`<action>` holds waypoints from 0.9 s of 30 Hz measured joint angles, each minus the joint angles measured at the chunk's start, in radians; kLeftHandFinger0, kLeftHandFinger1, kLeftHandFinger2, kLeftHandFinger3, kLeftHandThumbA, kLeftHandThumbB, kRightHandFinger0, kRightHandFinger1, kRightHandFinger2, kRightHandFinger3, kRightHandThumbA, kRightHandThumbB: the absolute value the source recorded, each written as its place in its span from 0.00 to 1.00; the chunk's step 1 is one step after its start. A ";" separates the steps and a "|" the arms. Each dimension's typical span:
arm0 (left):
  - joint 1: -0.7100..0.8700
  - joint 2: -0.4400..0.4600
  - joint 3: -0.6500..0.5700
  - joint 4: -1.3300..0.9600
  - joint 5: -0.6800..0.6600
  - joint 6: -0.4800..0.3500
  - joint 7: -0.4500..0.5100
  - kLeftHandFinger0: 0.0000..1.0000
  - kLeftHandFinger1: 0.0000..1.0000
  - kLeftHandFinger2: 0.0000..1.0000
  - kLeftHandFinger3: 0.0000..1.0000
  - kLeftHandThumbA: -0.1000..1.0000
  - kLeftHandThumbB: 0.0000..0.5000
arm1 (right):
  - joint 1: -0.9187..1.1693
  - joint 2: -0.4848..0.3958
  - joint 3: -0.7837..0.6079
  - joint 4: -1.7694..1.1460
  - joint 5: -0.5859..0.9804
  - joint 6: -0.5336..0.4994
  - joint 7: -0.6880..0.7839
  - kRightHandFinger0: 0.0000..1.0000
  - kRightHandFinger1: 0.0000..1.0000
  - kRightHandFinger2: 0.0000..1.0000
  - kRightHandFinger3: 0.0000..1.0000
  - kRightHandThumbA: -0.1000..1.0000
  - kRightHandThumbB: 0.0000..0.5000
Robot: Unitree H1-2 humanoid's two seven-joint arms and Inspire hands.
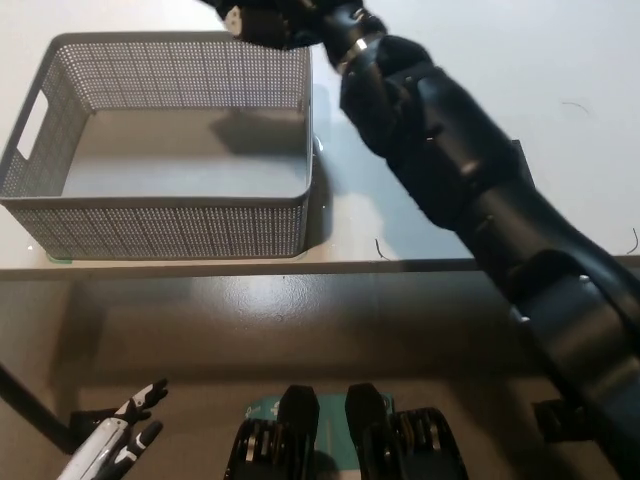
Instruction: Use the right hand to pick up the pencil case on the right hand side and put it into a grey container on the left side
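White desk (420, 30) fills the upper part of the head view, its front edge running straight across below the grey container (160, 215); under that edge lies a shadowed floor. No brand, label or writing can be read anywhere.

Well below the container, down by the floor, the white left hand (125, 435) rests with its fingers spread, holding nothing. The container, a perforated grey basket with a cut-out handle in its left wall, stands near the desk's front edge; its inside is bare, with only a shadow on its floor.

Above the container's back right corner, at the picture's top edge, the black right hand (275, 18) is clasped around a dark pencil case (255, 22), partly cut off. The black arm slants down from there, right of the container, covering most of a dark square mark (518, 160) on the desk.
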 measured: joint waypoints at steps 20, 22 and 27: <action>-0.043 0.000 -0.036 0.000 0.006 0.000 -0.029 1.00 1.00 1.00 1.00 1.00 0.70 | -0.068 0.152 0.009 0.357 0.014 -0.007 -0.054 0.00 0.10 0.45 0.61 0.00 0.47; -0.051 0.000 -0.040 0.000 0.007 0.000 -0.034 1.00 1.00 1.00 1.00 1.00 0.72 | -0.068 0.154 0.010 0.366 0.015 -0.006 -0.053 0.00 0.00 0.35 0.49 0.06 0.45; -0.079 0.000 -0.048 0.000 0.011 0.000 -0.043 1.00 1.00 1.00 1.00 1.00 0.69 | -0.068 0.154 0.000 0.373 0.036 -0.001 0.005 1.00 1.00 1.00 1.00 0.95 1.00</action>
